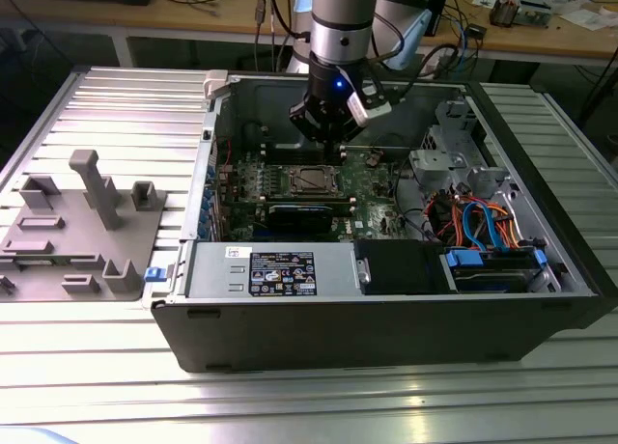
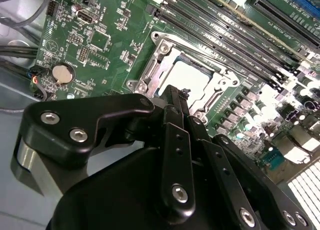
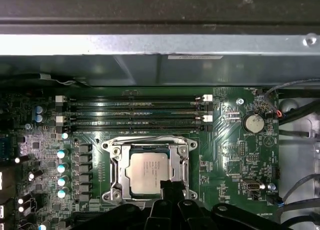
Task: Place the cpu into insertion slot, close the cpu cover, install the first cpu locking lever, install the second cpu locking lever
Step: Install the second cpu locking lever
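The chip [image 3: 151, 173] sits in its socket [image 3: 116, 187] on the green board [image 3: 227, 150], framed by the metal cover [image 3: 173, 154]; the gripper [image 3: 171, 186], fingers pressed together, hovers at the socket's edge, seemingly to work the cover.

I see the silver-topped cpu [image 3: 150, 173] lying flat in the insertion slot [image 3: 111, 195], the cpu cover [image 3: 148, 141] closed around it.

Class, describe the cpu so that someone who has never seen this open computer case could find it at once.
Start at the green circuit board inside the open grey metal computer case. Below the long black memory slots in the first wrist view sits a silvery metal socket frame. The cpu is the flat silver-grey square within it, the one smooth metal plate among dark components.
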{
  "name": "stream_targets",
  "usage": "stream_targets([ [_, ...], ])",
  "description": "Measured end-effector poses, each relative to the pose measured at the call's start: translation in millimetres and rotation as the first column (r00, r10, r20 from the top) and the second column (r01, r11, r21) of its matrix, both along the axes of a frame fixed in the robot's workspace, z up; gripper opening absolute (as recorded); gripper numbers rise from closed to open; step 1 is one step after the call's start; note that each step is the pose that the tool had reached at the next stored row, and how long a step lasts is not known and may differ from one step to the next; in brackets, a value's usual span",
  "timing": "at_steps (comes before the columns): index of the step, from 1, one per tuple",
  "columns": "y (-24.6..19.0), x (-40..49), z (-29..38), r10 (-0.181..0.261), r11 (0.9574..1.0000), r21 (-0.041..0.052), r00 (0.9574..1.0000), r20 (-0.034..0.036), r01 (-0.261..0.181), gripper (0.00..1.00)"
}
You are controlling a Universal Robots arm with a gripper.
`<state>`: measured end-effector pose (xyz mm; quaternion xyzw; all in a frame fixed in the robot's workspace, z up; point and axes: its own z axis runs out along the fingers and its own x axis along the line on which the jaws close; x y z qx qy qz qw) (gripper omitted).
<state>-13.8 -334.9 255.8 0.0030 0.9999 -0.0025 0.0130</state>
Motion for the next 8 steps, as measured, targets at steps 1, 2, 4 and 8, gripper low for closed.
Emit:
stream_targets([
  [1, 0.0, 0.0, 0.9, 0.0, 1.0, 0.0, 1.0, 0.0, 0.0, 0.11],
  [2, 0.0, 0.0, 1.3, 0.0, 1.0, 0.0001, 1.0, 0.0001, 0.0, 0.11],
  [4, -0.5, 0.1, 1.4, 0.0, 1.0, 0.0001, 1.0, 0.0, 0.0, 0.11],
  [8, -7.9, -0.2, 1.5, 0.0, 1.0, 0.0, 1.0, 0.0, 0.0, 0.11],
])
